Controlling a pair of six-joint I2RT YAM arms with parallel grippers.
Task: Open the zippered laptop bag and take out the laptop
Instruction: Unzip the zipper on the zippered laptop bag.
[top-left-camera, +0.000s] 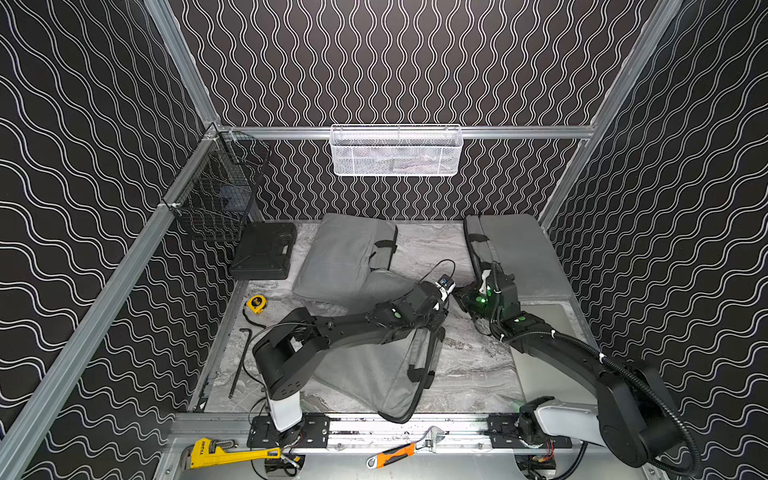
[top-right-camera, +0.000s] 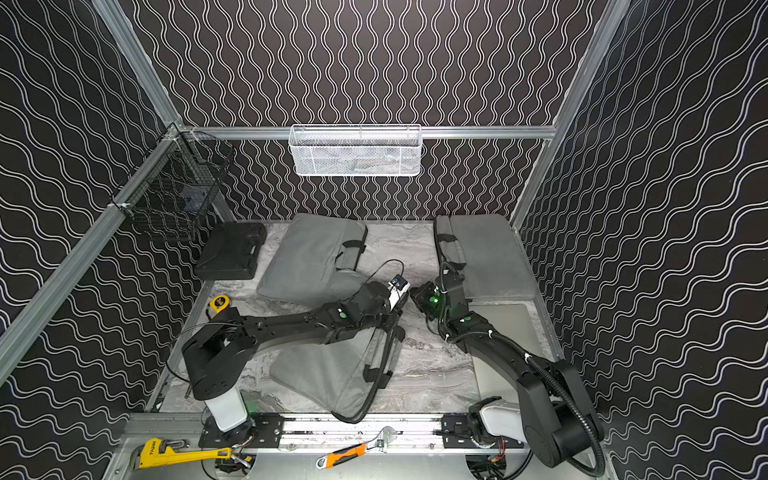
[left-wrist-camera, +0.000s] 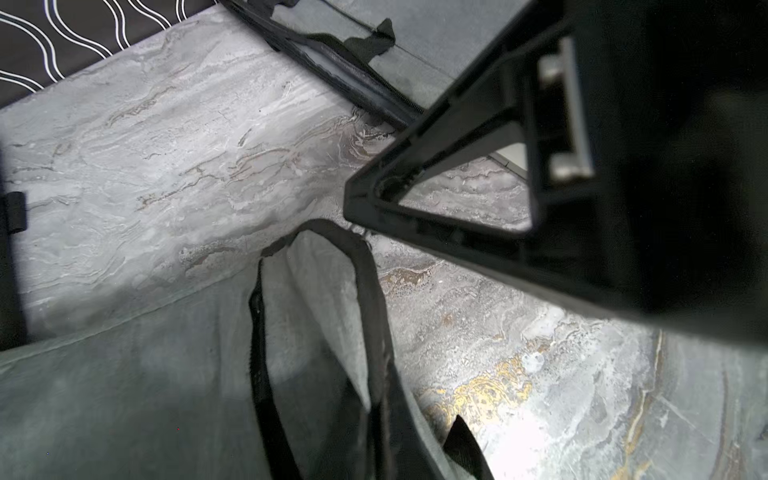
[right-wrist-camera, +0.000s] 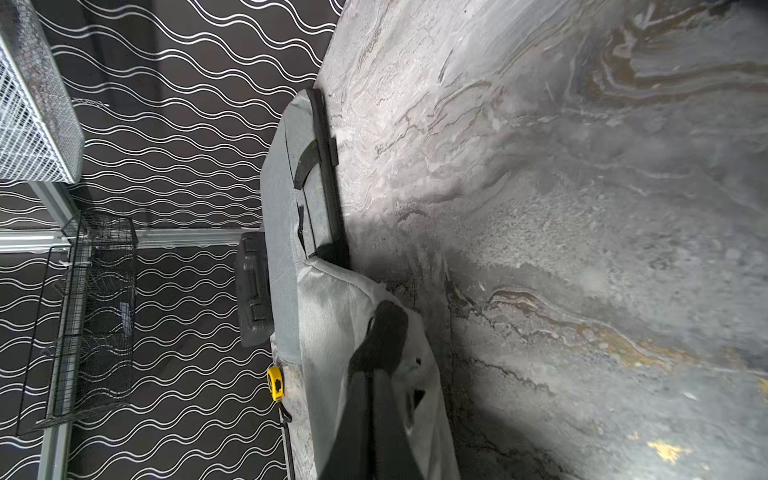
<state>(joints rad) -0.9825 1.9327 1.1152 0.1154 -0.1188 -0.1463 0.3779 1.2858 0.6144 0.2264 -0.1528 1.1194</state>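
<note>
Left gripper (left-wrist-camera: 353, 203), closed, hovers at the corner of the front laptop bag (left-wrist-camera: 124, 395).

Left arm (top-left-camera: 353, 328) stretched forward, left gripper (left-wrist-camera: 351, 203) closed, tipped down. Right arm (top-left-camera: 557, 345) angled inward, right gripper (right-wrist-camera: 386, 320) closed.

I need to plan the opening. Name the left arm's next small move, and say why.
Probably drag the left tool back along the black zipper trim toward the robot's base. It is shut at the near laptop bag's far corner, where the trim gapes and pale lining shows; whether it pinches the zipper pull is unclear.
</note>
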